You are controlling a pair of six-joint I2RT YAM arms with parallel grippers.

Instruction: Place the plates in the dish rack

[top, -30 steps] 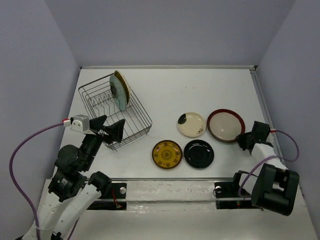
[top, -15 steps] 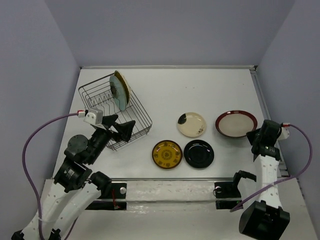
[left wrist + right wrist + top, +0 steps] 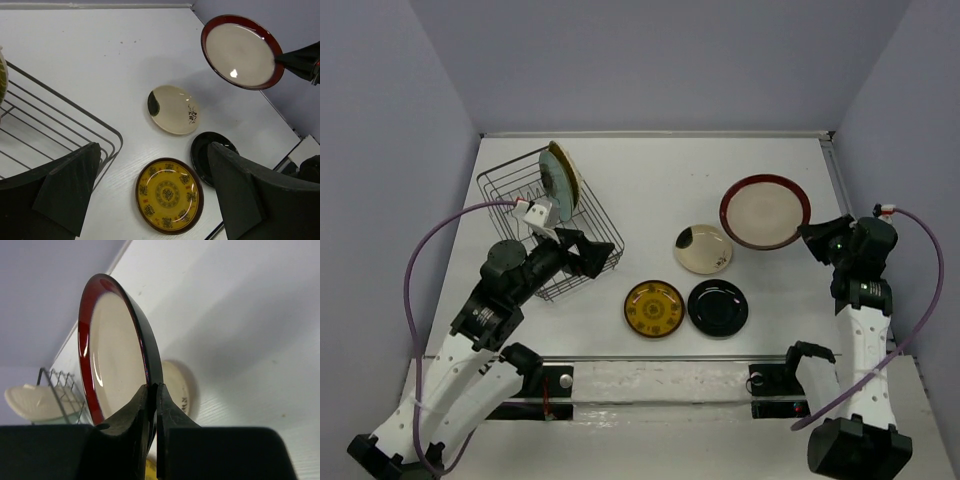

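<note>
My right gripper (image 3: 812,236) is shut on the rim of the large red-rimmed cream plate (image 3: 765,212) and holds it lifted and tilted above the table's right side; the right wrist view shows the plate (image 3: 112,352) pinched edge-on between my fingertips (image 3: 152,390). My left gripper (image 3: 582,252) is open and empty at the near right corner of the dark wire dish rack (image 3: 510,205). The pale teal plate (image 3: 556,184) and the yellow ribbed plate (image 3: 569,172) stand in the rack. On the table lie the cream plate with dark patches (image 3: 702,248), the glossy black plate (image 3: 718,307) and the yellow patterned plate (image 3: 654,308).
In the left wrist view the rack's wire corner (image 3: 75,120) is at the left, the yellow patterned plate (image 3: 170,194) lies below my open jaws, and the lifted red-rimmed plate (image 3: 241,51) is at the upper right. Grey walls enclose the white table (image 3: 650,180).
My right gripper has lifted the red-rimmed plate off the table and carried it up and toward the back. My left arm has swung forward and right along the rack's near edge.
</note>
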